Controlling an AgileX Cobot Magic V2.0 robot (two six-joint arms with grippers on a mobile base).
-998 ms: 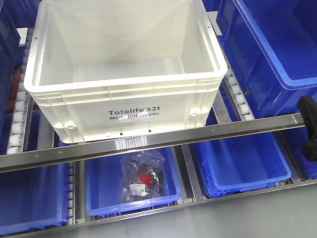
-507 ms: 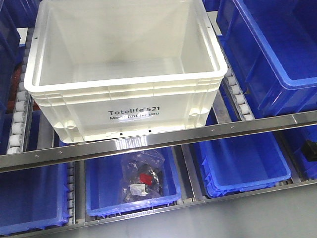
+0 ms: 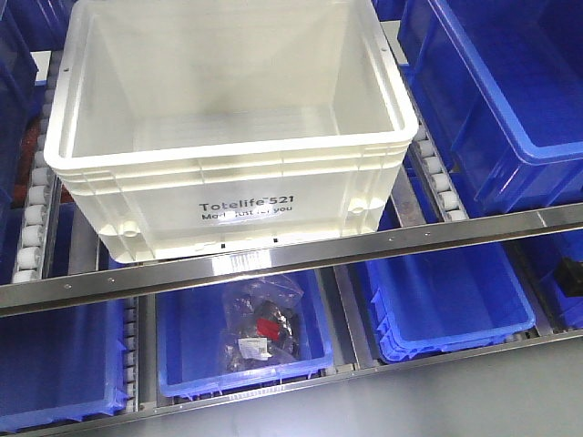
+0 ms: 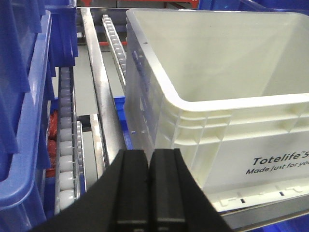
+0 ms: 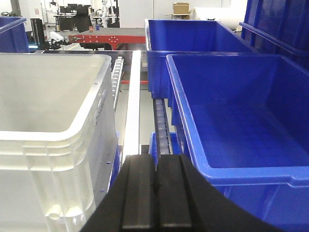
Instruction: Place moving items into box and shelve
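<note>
The white box (image 3: pixel 232 127) sits empty on the shelf's roller lane near its front rail (image 3: pixel 291 255); both claws, left (image 4: pixel 150 186) and right (image 5: pixel 155 191), are fully closed, holding nothing, so each should open before reaching for items.

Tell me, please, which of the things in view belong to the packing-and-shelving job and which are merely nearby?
Belongs to the job:
- white box, inside looks empty
- left gripper, shut, empty
- right gripper, shut, empty

Merely nearby:
- blue bins
- bagged parts lying in a lower blue bin; possibly an item to pack, cannot tell
- roller tracks
</note>
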